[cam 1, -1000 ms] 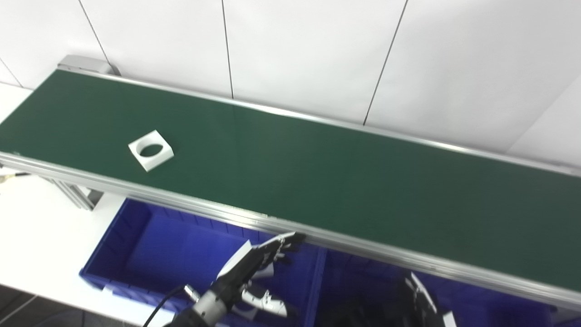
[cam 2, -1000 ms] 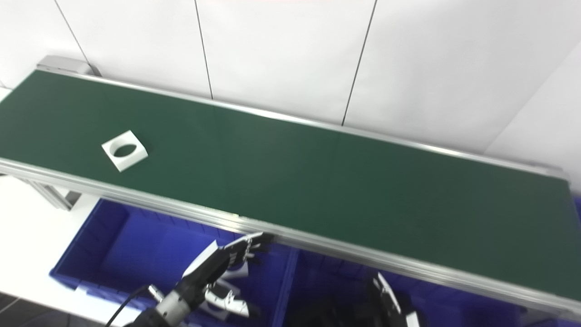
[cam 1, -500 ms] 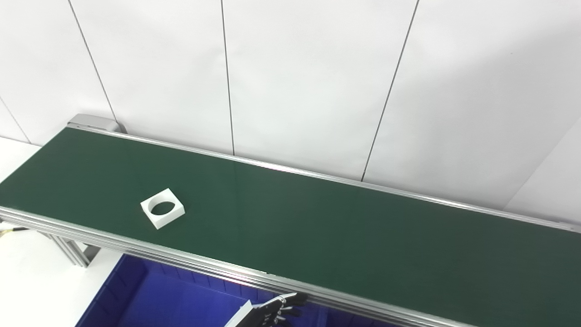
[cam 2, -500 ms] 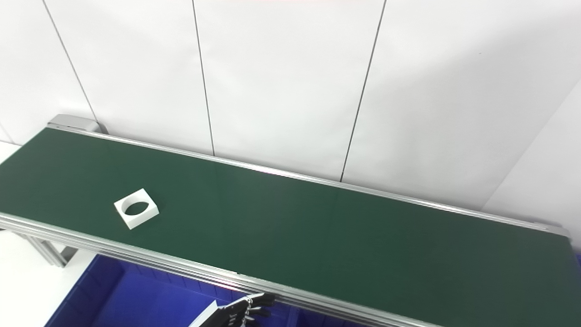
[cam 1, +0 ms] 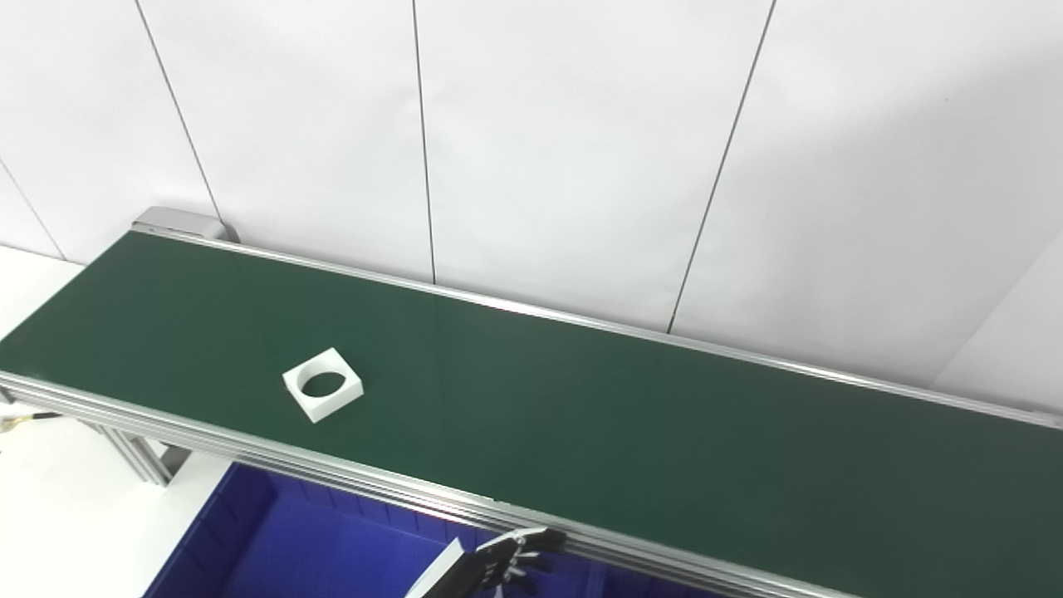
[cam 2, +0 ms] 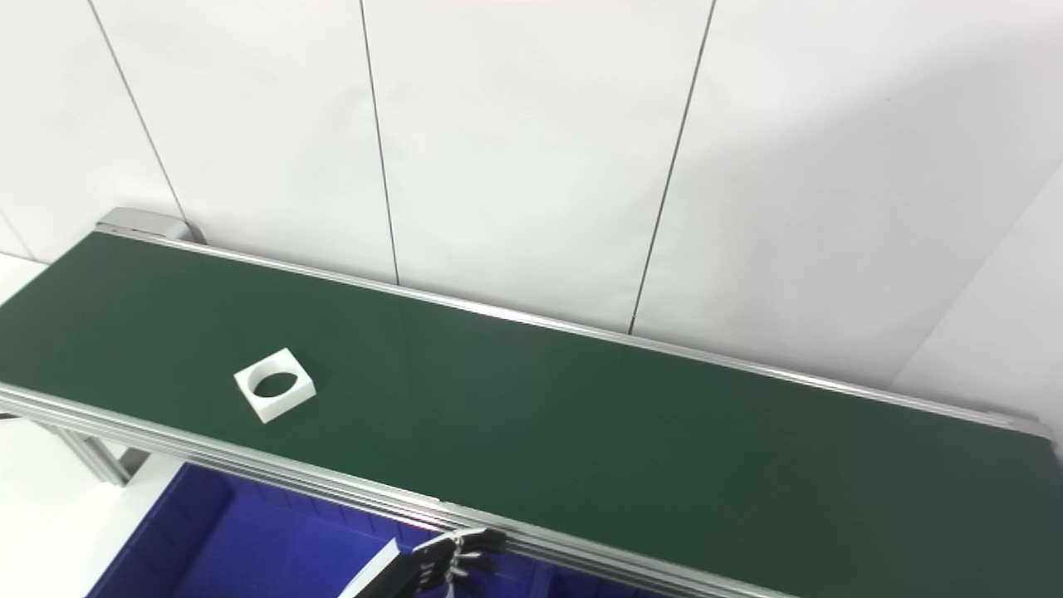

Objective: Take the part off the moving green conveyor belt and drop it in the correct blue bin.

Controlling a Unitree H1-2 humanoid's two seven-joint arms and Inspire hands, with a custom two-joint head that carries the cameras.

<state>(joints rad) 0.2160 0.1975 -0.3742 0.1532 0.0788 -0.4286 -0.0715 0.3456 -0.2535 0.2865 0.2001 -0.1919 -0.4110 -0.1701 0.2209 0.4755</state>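
— since the earlier frame our white part (cam 1: 323, 396) has ridden further right along the belt (cam 1: 631, 432); part of that shift is our head moving.
— it's on the near-left stretch, untouched. we're waiting to pick.
— our left hand (cam 1: 498, 565) sits below the belt's near rail, fingers (cam 2: 465, 544) extended, holding nothing. the right hand is out of view.
— next we'd judge a lift over the rail, timed to the part.
— count: one part, one belt, two blue bins (cam 1: 274, 548) showing.
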